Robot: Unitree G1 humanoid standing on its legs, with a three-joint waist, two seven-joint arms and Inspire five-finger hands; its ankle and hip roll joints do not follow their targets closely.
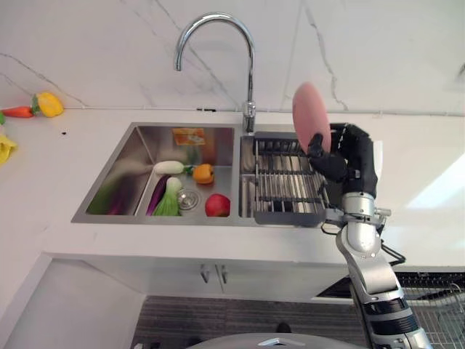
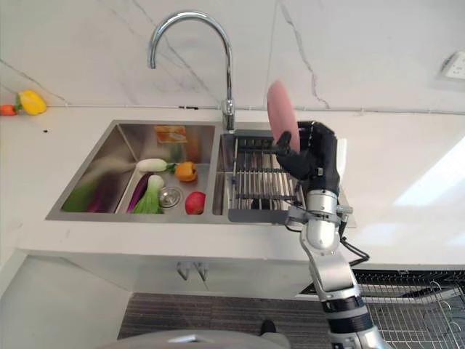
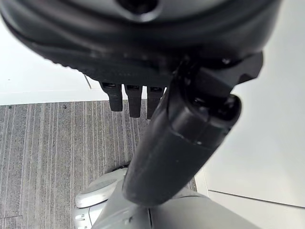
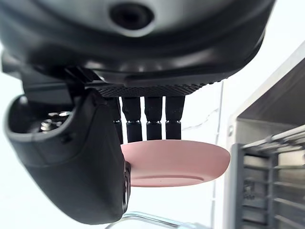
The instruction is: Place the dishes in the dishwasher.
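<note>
White marble-patterned wall rises behind a pale counter (image 1: pixel 58 156) with a steel double sink (image 1: pixel 138 138) set into it and a tall curved tap (image 1: pixel 247 65) at the back edge between the two basins. My right hand (image 1: pixel 341 156) is raised above the right basin, where a dark wire drying rack (image 1: pixel 287 182) sits, and my fingers and thumb are clamped on the lower edge of a pink plate (image 1: pixel 311 107). I hold the plate on edge, nearly upright, clear of the rack below it; in the right wrist view the plate (image 4: pixel 181 162) shows pinched between my thumb and my fingers (image 4: pixel 155 119). In the left basin lie a red apple (image 1: pixel 217 206), an orange pepper (image 1: pixel 203 173), a white radish (image 1: pixel 168 167), a green leafy vegetable (image 1: pixel 168 200), a purple eggplant (image 1: pixel 155 195) and the round drain (image 1: pixel 187 198). At the far left of the counter rest a yellow pepper (image 1: pixel 49 104) and a red chili (image 1: pixel 18 112). A wire dishwasher basket (image 2: pixel 414 305) shows at the lower right, below the counter. My left hand (image 3: pixel 128 102) hangs low over grey striped flooring (image 3: pixel 47 152), fingers straight and relaxed, holding nothing.
</note>
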